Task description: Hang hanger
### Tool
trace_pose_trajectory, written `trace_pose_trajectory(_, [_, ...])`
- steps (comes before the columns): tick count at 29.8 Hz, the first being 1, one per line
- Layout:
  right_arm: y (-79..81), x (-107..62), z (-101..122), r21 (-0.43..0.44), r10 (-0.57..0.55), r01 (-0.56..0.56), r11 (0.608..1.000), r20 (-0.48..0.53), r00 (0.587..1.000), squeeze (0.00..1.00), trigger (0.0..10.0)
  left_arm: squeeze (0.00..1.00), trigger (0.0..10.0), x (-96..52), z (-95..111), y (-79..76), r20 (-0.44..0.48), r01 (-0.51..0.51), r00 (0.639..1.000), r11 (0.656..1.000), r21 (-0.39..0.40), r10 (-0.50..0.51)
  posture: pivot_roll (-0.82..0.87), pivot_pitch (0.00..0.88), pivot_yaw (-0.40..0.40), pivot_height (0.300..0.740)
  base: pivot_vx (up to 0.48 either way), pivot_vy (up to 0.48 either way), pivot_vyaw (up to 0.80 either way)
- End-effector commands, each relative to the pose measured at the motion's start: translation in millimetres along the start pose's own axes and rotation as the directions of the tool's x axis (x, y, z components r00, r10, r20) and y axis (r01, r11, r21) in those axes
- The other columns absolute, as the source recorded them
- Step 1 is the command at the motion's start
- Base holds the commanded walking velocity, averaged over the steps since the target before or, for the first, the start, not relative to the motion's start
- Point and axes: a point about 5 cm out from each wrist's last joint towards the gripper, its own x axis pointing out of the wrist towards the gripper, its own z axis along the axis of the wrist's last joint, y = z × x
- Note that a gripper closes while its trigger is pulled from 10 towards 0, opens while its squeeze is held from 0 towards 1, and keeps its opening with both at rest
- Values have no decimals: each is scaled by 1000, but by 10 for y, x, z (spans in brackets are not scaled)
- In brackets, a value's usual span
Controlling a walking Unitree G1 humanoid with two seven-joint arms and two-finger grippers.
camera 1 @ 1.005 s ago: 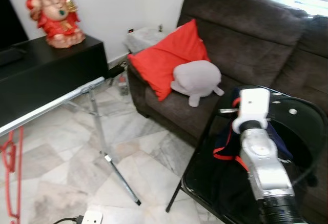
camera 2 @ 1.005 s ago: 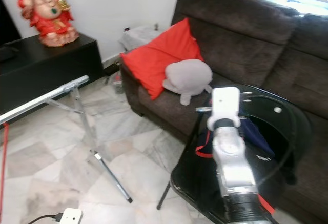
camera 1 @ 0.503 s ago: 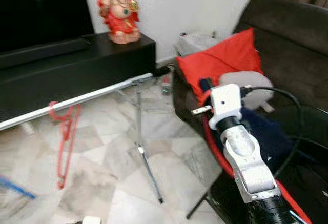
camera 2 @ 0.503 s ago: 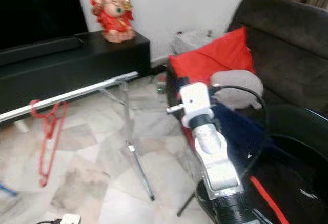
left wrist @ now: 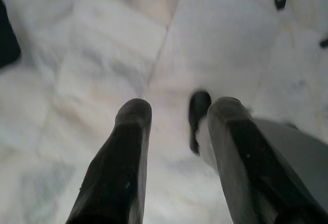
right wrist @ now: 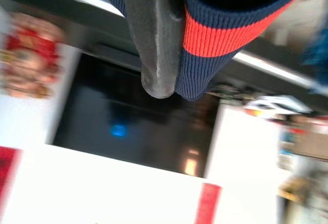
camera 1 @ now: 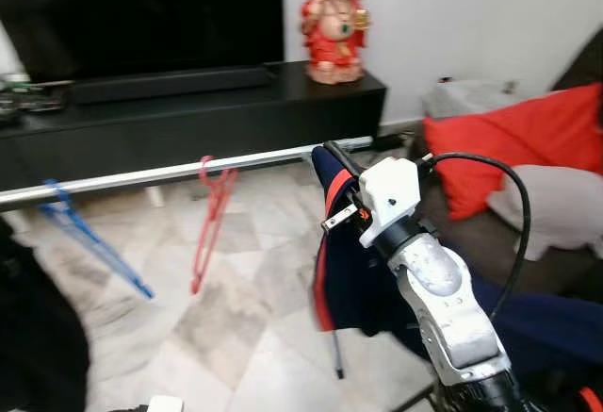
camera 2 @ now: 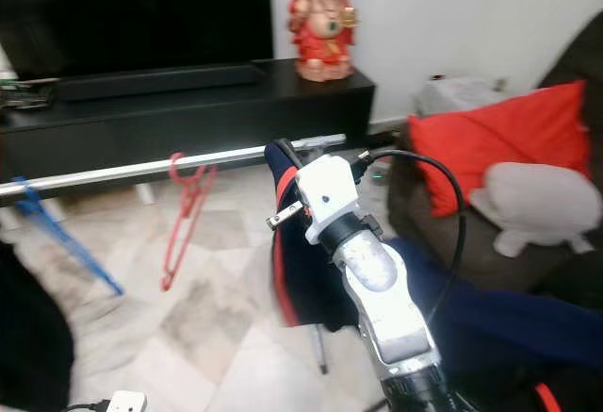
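Near rail: right hand (camera 1: 332,160) clamped on navy garment (camera 1: 349,271), carrying
Left hand (left wrist: 174,116): parted, empty, over floor
Next: lift hanger onto rail (camera 1: 170,172), right of red hanger (camera 1: 212,219)

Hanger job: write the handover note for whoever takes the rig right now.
Right gripper: shut on the navy garment with red trim, held up just in front of the silver rail.
Left gripper: open, idle, pointing down at the marble floor.
On the rail: a red hanger and a blue hanger already hang. I cannot make out a hanger inside the garment.
Done: garment carried over to the rail.
Left: hook it over the rail, probably on the free stretch beside the red hanger, then release.
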Motion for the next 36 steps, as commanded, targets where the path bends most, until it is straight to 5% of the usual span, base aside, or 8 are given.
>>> trace_pose_trajectory(1, [82,39,110,7,54,-54,999,53,997,0,10000,0,10000,-11,-49,5,-26,-2,1000,1000,18,2,-10,44,-12,740,0,0,800])
trace_pose_trajectory(5, [94,15,46,26,63,-64,998,23,998,0,10000,0,10000,-1,-46,-42,-29,5,1000,1000,19,-4,-9,45,-13,740,0,0,495])
trace_pose_trajectory(8, [-68,-83,-139,136,-68,75,988,-51,996,0,10000,0,10000,1,-48,-54,-33,7,999,1000,19,-6,-7,45,-14,740,0,0,0])
trace_pose_trajectory(13, [-160,-273,-397,186,-145,172,967,-149,978,0,10000,0,10000,-1,-54,-49,-37,5,999,1000,19,-4,-7,47,-15,740,0,0,0])
trace_pose_trajectory(21, [-308,-624,-933,154,-328,420,894,-413,850,0,10000,0,10000,-9,-54,3,-35,-2,999,1000,24,2,-2,49,-15,740,0,0,0])
trace_pose_trajectory(36, [-206,-858,-1306,206,-377,550,809,-536,755,0,10000,0,10000,-33,-40,141,-2,-78,997,995,-56,78,10,51,-25,740,0,0,0])
